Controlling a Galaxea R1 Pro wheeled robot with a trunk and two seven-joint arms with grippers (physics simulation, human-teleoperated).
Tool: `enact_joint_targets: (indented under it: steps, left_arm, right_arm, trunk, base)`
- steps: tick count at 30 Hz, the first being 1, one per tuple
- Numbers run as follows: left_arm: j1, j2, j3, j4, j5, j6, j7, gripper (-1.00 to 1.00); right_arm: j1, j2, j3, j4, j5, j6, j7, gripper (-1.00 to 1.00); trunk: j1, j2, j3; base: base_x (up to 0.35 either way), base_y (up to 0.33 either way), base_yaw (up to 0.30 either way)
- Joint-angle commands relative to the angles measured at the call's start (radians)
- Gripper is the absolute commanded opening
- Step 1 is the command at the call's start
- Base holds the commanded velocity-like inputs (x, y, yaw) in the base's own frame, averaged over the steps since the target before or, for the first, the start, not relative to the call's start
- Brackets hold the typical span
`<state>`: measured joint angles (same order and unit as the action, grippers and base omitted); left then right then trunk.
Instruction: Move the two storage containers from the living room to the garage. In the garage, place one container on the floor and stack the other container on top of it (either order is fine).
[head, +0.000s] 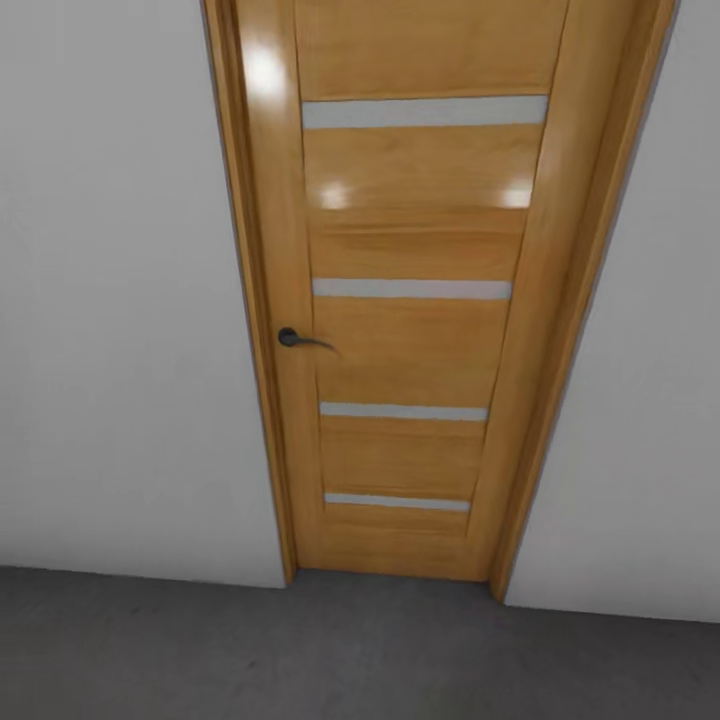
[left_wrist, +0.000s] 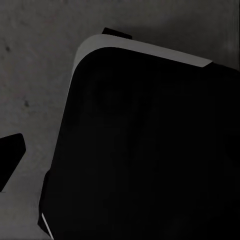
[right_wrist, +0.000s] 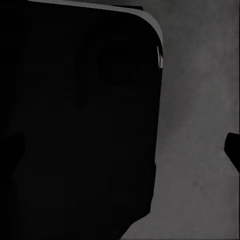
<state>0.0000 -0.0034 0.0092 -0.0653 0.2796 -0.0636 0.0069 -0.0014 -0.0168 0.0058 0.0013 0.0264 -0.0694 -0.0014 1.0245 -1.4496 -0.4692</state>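
This looks like a plain utility room of a home, probably a garage. In the middle of the head view stands a closed, glossy wooden door (head: 405, 300) with four narrow pale horizontal strips and a dark lever handle (head: 298, 339) at its left edge. Bare pale grey walls (head: 120, 300) flank it on both sides. Along the bottom of the frame runs a dark grey, rough, matte floor (head: 300, 650), like concrete; the wrist views show the same mottled grey surface.
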Motion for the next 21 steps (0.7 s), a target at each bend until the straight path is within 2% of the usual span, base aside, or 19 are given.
enact_joint_targets:
  steps: [1, 7, 21]
  left_arm:
    - [0.0, 0.0, 0.001, -0.001, 0.004, -0.002, 0.001, 1.0]
    - [0.0, 0.0, 0.001, -0.001, 0.004, -0.006, 0.001, 1.0]
    - [0.0, 0.0, 0.002, -0.001, 0.004, -0.011, 0.001, 1.0]
  right_arm:
    - [0.0, 0.0, 0.0, 0.0, 0.003, -0.003, 0.0, 1.0]
    - [0.0, 0.0, 0.0, 0.0, 0.002, -0.003, 0.0, 1.0]
    - [0.0, -0.002, 0.0, 0.0, 0.001, 0.0, 0.0, 1.0]
  trunk:
    - [0.001, 0.0, -0.001]
    - [0.001, 0.0, -0.001]
    - [0.001, 0.0, -0.001]
  base:
    - [0.292, -0.209, 0.267]
    - [0.286, -0.222, 0.132]
    - [0.28, -0.229, 0.008]
